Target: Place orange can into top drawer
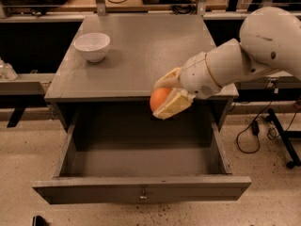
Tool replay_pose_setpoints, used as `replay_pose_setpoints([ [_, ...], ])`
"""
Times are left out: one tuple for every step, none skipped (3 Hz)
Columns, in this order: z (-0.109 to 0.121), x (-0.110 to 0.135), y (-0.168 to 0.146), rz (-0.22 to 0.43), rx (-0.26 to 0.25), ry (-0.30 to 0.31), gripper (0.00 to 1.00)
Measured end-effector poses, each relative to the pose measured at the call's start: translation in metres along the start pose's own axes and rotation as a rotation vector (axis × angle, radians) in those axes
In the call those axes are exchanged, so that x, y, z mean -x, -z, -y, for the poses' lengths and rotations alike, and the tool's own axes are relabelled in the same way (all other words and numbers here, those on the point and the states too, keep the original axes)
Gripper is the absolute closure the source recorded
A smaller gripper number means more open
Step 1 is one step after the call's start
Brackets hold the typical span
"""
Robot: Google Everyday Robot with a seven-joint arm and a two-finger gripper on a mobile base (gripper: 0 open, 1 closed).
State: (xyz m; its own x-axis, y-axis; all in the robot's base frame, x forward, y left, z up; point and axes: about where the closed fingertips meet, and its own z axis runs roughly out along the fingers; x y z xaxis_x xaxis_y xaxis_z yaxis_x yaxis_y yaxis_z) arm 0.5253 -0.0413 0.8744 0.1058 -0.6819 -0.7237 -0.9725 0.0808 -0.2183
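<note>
The orange can (159,98) is a small smooth orange ball. My gripper (163,96) is shut on it, one cream finger above and one below. It hangs in the air at the cabinet's front edge, over the back of the top drawer (141,192). The drawer is pulled fully open and its grey inside shows nothing in it. A small metal knob (142,196) sits at the centre of its front. My white arm reaches in from the right.
A white bowl (92,46) stands on the grey cabinet top (141,55) at the back left. Cables and a stand leg (282,140) lie on the speckled floor at the right. A dark shelf runs behind the cabinet.
</note>
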Motion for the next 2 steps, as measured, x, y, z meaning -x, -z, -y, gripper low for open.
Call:
replay_pose_setpoints([
  [-0.015, -0.038, -0.029, 0.048, 0.016, -0.039, 1.00],
  [-0.030, -0.099, -0.082, 0.144, 0.051, -0.106, 1.00],
])
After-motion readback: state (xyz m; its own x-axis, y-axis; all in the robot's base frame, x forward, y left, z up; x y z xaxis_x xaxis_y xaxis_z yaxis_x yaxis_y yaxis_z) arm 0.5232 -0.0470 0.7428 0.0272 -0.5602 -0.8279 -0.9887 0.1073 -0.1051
